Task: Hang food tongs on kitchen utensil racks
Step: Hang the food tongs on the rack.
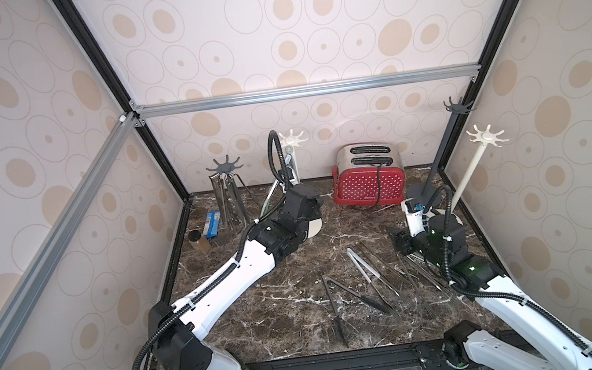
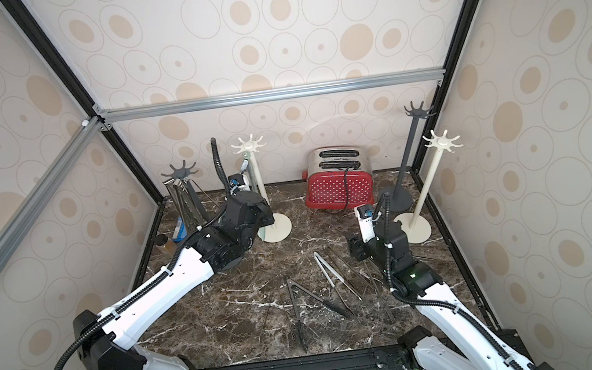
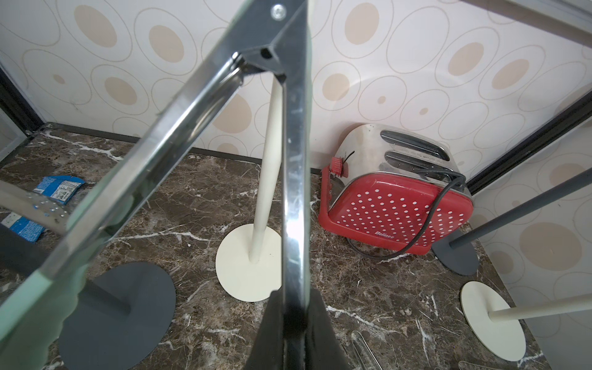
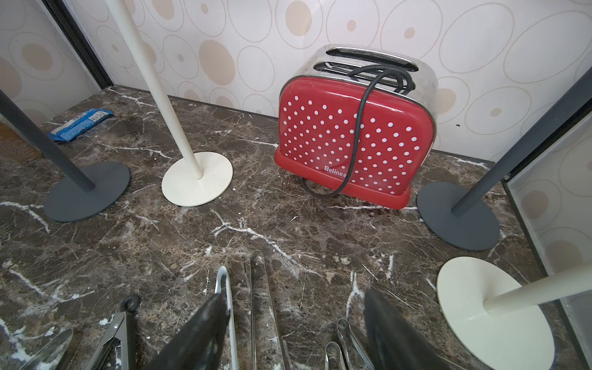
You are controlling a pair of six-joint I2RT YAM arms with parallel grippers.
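Green-tipped tongs (image 3: 293, 192), shiny steel with pale green ends and a black hinge, are clamped by one arm between the closed fingers (image 3: 269, 330) of the left gripper (image 3: 292, 301), while the other arm splays out free. In both top views they stand steeply with the hinge end uppermost, just beside the pole of the rear cream-white rack (image 1: 292, 139) and just below its star-shaped hook crown; whether the hinge sits on a hook I cannot tell

A bunch of plain steel hanging tongs (image 1: 228, 206) dangles from the crown of the left dark grey rack (image 1: 225, 167) near the back left corner. The right dark grey rack (image 1: 457, 106) stands in the back right corner, with the front cream-white rack (image 1: 487, 136) just ahead of it

The right gripper (image 4: 294, 294) is well above the dark brown marble tabletop (image 1: 284, 318) with its black fingers (image 4: 198, 336) part open and holding nothing. Slim steel loose tongs (image 4: 261, 298) lie flat on the marble beneath and between them. A black pair (image 1: 335, 311) and a white-handled pair (image 1: 358, 264) lie nearby

A red polka-dot toaster (image 1: 367, 185) sits against the back wall between the racks. A blue packet (image 1: 212, 223) and a brown jar (image 1: 200, 244) rest near the left wall
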